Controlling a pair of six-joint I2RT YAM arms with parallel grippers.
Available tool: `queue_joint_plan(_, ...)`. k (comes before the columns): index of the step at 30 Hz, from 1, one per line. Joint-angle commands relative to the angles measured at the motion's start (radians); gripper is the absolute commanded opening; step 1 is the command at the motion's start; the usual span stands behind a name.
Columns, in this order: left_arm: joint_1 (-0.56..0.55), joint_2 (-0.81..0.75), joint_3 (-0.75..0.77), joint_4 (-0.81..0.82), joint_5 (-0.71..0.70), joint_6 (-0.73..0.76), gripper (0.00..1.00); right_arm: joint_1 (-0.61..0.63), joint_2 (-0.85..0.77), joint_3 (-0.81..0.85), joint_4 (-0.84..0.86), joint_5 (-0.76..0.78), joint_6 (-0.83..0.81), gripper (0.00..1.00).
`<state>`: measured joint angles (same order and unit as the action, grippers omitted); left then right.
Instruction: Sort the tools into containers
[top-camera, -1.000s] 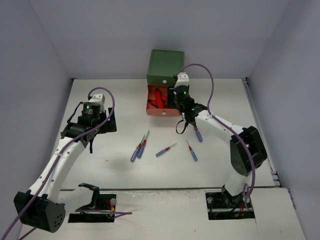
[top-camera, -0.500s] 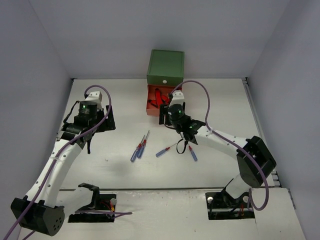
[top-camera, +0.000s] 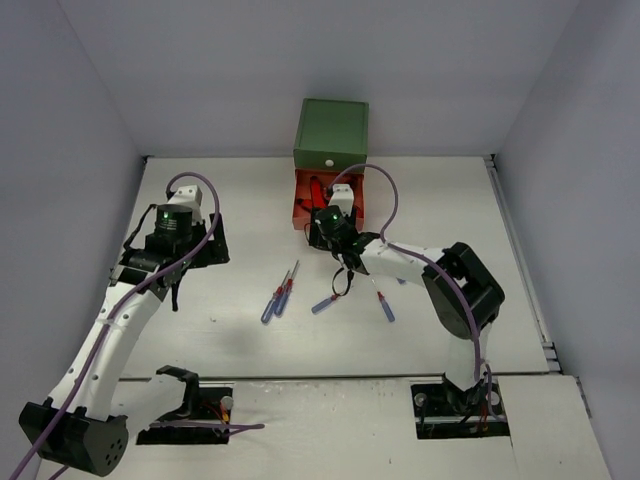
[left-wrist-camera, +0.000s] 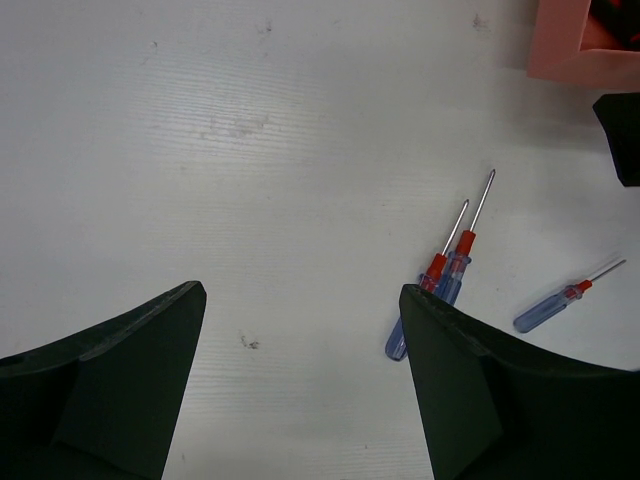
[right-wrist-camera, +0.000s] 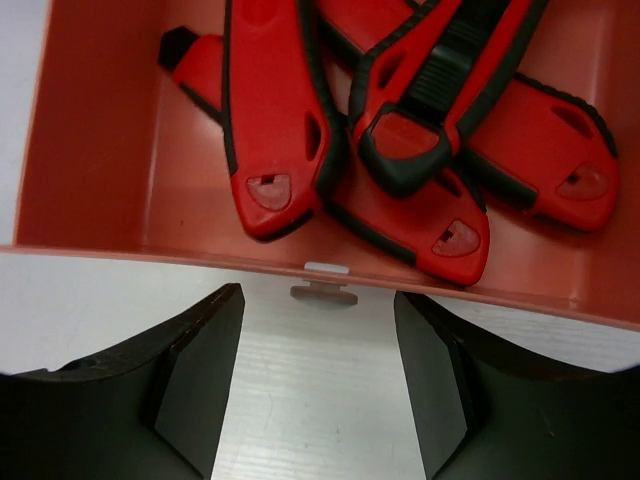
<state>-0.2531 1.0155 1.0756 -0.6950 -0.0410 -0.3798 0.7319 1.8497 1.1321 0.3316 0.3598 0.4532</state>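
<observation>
- Black right gripper (right-wrist-camera: 318, 322): fingers apart, clamped on nothing.
- White knob (right-wrist-camera: 323, 293): dead ahead, centred in the gap (touching neither finger).
- Orange-red drawer (right-wrist-camera: 150, 255): open, front wall crosswise, chunky red-handled tools (right-wrist-camera: 280, 120) inside.
- Left gripper (left-wrist-camera: 300, 330): spread, farther off.

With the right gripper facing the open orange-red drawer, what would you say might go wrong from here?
1. The right gripper has open jaws either side of the small white knob, not touching; closing off-centre could miss it.
2. The chunky red-and-black tools lie piled in the orange-red plastic drawer; one sitting proud might jam under the green box above.
3. A blue-handled screwdriver lies near the right arm and could get swept.
</observation>
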Motion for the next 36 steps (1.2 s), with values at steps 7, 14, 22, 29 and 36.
queue_joint_plan(7,0.000,-0.080,0.016,0.003,-0.003,-0.029,0.76,-0.077,0.077,0.176,0.125,0.077,-0.051,0.58)
queue_joint_plan(14,0.000,-0.091,0.007,-0.005,0.004,-0.042,0.76,-0.116,0.124,0.279,0.136,0.041,-0.084,0.58)
queue_joint_plan(22,0.000,-0.082,-0.006,-0.003,0.005,-0.046,0.75,-0.150,0.216,0.420,0.144,0.008,-0.141,0.58)
queue_joint_plan(29,0.000,-0.071,-0.006,-0.001,-0.002,-0.039,0.75,-0.167,0.308,0.512,0.177,-0.011,-0.191,0.59)
queue_joint_plan(36,0.000,-0.068,-0.012,-0.001,0.007,-0.043,0.75,-0.169,0.364,0.526,0.268,-0.026,-0.212,0.62)
